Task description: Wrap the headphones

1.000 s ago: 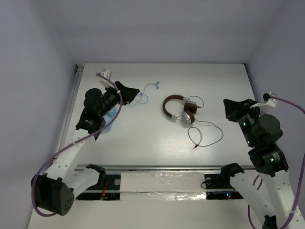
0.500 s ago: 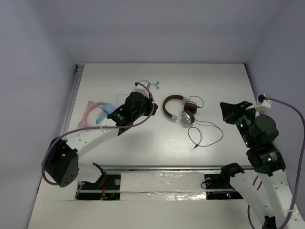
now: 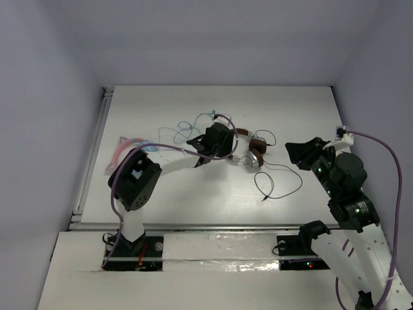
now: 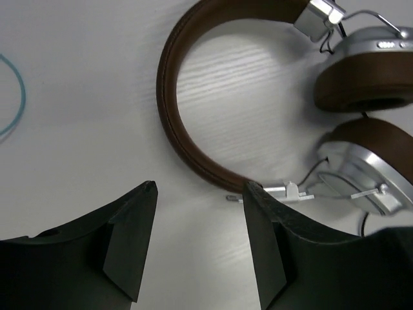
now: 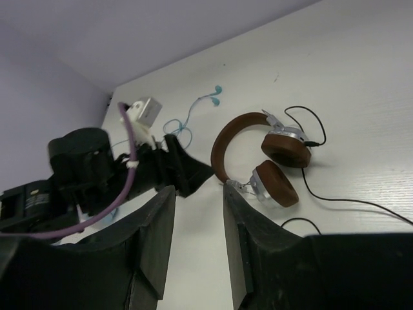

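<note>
The headphones (image 3: pixel 253 154) lie at mid-table, with a brown headband (image 4: pixel 169 110), brown ear pads and silver earcups (image 4: pixel 374 174). Their thin black cable (image 3: pixel 279 183) loops loosely to the right and front. My left gripper (image 3: pixel 226 146) hovers over the headband's left curve and hides part of it from above. In the left wrist view it (image 4: pixel 200 190) stands open, with only bare table between its fingers; the right fingertip (image 4: pixel 253 194) is next to the headband's lower end. My right gripper (image 3: pixel 292 149) is to the right of the earcups, off the table, and is open and empty (image 5: pixel 198 190).
Thin light-blue earbuds (image 3: pixel 193 123) trail across the table behind my left arm. Pink-and-blue headphones (image 3: pixel 126 147) lie near the left edge. Lilac walls close in the table on three sides.
My left arm has swung right, from the pink-and-blue headphones to the brown headband. Both grippers have opened. The right gripper has edged left toward the earcups.
</note>
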{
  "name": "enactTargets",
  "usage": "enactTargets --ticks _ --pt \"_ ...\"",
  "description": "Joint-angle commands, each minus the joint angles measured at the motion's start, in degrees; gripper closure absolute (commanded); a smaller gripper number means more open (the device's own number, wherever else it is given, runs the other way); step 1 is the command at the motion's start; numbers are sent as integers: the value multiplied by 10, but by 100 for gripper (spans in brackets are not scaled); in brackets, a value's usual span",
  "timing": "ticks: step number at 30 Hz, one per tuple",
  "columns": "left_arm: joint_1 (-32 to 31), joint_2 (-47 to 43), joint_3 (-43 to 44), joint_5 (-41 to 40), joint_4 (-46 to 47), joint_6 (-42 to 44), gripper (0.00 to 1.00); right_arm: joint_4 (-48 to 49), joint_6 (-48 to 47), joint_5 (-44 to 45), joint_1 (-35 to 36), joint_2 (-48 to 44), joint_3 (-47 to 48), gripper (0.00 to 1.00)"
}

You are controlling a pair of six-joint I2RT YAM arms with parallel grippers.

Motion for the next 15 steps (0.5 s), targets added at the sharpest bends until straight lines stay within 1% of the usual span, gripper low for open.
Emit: enactTargets --ticks 1,2,11,15 --pt "6 34 64 -54 -7 25 47 25 -9 -30 -3 -1 -1 58" --pt "6 55 85 -63 -9 29 47 24 -10 -31 -3 -3 -2 58" --pt "34 151 176 -49 -26 53 47 27 -10 -47 -3 -6 -7 58" --pt "39 173 188 -35 -19 59 48 29 -10 -50 -3 -8 -9 58"
